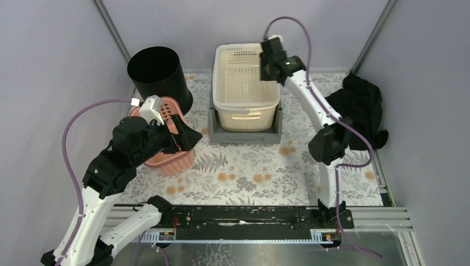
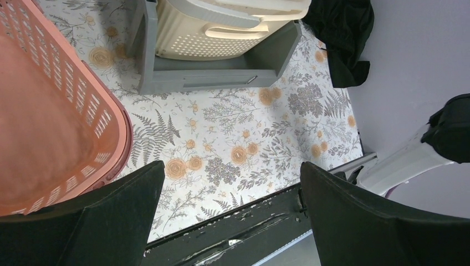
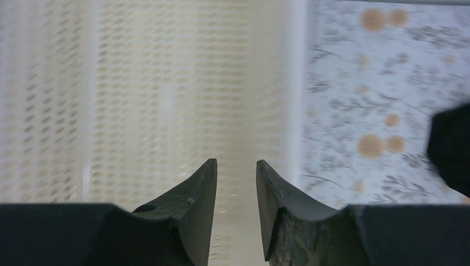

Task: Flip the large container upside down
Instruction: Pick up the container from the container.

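Left tool [image 1: 187, 137] gapes released beside the pink basket [image 1: 169, 160]. Right tool [image 3: 236, 162], nearer, hangs over the far-right rim of the cream basket [image 1: 244, 91], fingers narrowly apart, grasp unclear. It lies far-centre, long axis near-far.

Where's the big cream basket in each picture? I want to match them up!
Top external: the cream basket sits at the middle back of the picture, inside a grey tray.
Left wrist: it runs along the top edge, near the middle, in the same tray.
Right wrist: it looks blurry and fills the left and middle.
Shared landmark: the flowery tablecloth shows in all three.
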`<state>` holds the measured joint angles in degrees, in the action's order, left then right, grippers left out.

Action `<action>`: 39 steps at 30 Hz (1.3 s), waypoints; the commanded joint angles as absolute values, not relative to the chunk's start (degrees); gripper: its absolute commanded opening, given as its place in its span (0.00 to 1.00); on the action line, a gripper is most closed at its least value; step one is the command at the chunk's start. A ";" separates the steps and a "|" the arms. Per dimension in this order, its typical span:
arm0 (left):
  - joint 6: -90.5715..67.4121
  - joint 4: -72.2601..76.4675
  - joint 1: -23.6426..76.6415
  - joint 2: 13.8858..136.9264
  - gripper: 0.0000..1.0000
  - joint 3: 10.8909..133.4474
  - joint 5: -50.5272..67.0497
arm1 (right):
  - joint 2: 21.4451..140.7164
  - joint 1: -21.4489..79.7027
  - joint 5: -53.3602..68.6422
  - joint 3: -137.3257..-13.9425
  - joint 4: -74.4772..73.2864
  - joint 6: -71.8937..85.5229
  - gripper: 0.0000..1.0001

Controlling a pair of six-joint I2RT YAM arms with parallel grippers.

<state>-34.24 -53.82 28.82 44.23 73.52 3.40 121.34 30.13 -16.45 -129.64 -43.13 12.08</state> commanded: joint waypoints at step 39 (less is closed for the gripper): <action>-34.10 -48.08 28.59 47.05 1.00 71.35 5.11 | 118.58 20.48 -8.39 -123.30 -42.95 12.91 0.22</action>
